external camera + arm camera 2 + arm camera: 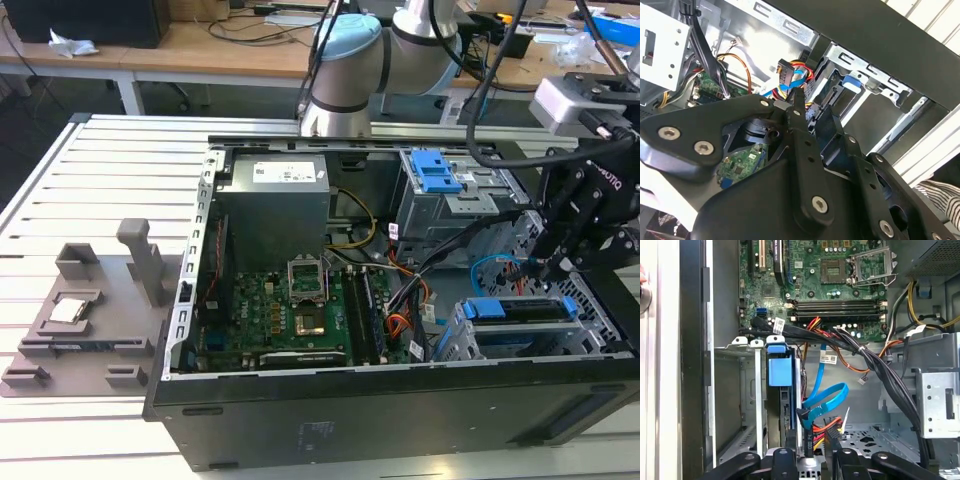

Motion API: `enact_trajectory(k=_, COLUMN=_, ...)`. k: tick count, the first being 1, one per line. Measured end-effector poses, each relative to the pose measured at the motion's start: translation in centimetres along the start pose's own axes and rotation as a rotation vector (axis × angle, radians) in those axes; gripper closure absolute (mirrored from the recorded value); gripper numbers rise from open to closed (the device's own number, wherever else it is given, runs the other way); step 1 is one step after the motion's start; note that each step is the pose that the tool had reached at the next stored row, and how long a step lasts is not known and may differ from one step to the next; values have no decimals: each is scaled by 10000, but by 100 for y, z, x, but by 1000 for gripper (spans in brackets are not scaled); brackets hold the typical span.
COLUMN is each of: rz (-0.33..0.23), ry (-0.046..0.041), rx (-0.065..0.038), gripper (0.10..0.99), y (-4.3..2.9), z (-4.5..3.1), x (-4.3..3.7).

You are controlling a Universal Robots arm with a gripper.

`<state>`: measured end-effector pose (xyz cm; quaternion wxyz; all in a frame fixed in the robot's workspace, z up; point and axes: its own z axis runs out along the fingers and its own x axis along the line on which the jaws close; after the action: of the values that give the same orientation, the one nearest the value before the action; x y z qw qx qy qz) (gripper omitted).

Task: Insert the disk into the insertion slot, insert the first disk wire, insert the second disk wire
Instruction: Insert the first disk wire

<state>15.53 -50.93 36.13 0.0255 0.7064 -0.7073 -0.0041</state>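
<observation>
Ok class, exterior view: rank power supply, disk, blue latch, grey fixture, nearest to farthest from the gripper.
1. disk, close beside the gripper
2. blue latch, on the taller cage
3. power supply, inside the case
4. grey fixture, the exterior view's left

text readable: none that we can make out | white label (285, 173) on the power supply (275, 215): print too small for us | white tags (828, 358) on the black cables (880, 371): print too small for us
</observation>
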Motion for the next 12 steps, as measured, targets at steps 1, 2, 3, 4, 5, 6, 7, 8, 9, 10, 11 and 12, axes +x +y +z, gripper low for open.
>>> enact_trajectory(k=1, rz=-2, ry=-2, rx=0, gripper=725, y=-1, z=13, x=0)
enact_trajectory(k=2, rz=-2, ry=-1, rx=0, gripper=725, y=-1, z=20, x=-1)
enact_trajectory(k=3, rz=-3, ry=6, rx=0, gripper=725, y=-1, z=24, x=-1)
enact_trajectory(k=4, rz=-2, ry=7, rx=0, gripper=725, y=-1, z=24, x=-1)
enact_trajectory(k=5, rz=-3, ry=7, rx=0, gripper=725, y=-1, z=25, x=-1)
enact_trajectory(k=6, rz=-2, ry=8, rx=0, gripper=737, y=-1, z=25, x=-1)
enact_trajectory(k=7, rz=-2, ry=9, rx=0, gripper=737, y=-1, z=25, x=-1)
enact_trajectory(k=8, rz=-2, ry=10, rx=0, gripper=871, y=-1, z=25, x=-1)
enact_trajectory(k=9, rz=-2, ry=12, rx=0, gripper=922, y=-1, z=25, x=-1)
enact_trajectory(k=10, rz=-2, ry=13, rx=0, gripper=922, y=-1, z=25, x=-1)
enact_trajectory(k=11, rz=-2, ry=14, rx=0, gripper=922, y=-1, z=25, x=-1)
enact_trajectory(k=12, rz=-2, ry=15, rx=0, gripper=922, y=-1, z=25, x=-1)
